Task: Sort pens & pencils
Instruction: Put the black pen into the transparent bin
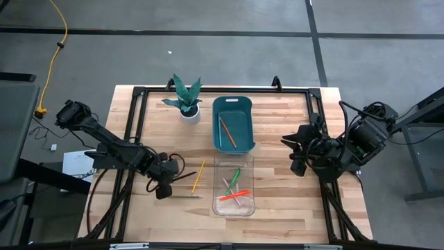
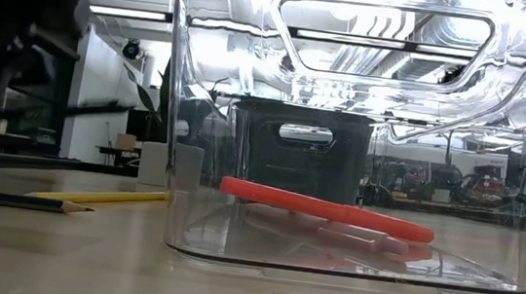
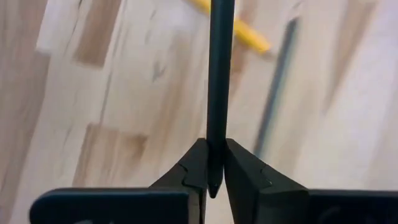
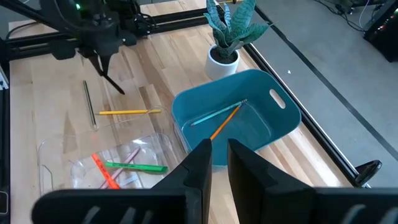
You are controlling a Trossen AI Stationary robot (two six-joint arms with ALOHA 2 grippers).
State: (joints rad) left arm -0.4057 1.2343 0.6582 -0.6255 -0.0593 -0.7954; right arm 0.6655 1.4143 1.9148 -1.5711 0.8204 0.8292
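The left gripper (image 3: 214,177) clenches a thin black pen (image 3: 219,74) above the wooden table (image 1: 277,201). A yellow pencil (image 1: 198,176) and, seemingly, a grey-brown pencil (image 1: 186,196) lie nearby. The right gripper (image 4: 214,163) hangs slightly parted, holding nothing.

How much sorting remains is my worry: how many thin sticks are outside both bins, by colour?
Yellow: 1, a thin yellow pencil lying on the table.
Grey: 1, a thin dull grey pencil lying on the table.
Black: 1, a slim black pen clamped in the left gripper.
Total: 3
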